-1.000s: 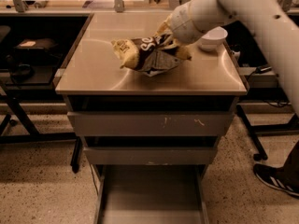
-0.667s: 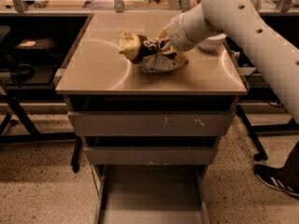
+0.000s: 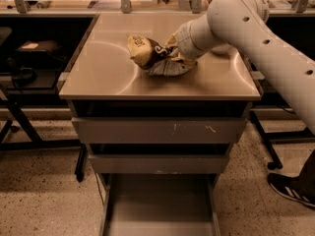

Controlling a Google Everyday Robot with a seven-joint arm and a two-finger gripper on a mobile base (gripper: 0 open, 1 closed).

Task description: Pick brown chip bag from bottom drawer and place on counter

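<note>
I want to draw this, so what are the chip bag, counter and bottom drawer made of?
The brown chip bag looks like thin plastic film: creased and shiny. The counter seems glossy laminate or metal, showing curved reflections. The bottom drawer looks like dull grey metal. The end effector is at the bag's right end, above the counter.

Lab workspace: steel drawer cabinet (image 3: 157, 130), black benches (image 3: 49, 33); jaws over counter (image 3: 103, 73).

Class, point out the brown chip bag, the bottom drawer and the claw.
brown chip bag (image 3: 142, 50): camera view, tan left end.
bottom drawer (image 3: 160, 210): camera view, bare floor.
claw (image 3: 176, 50): camera view, tip at bag's right end.
</note>
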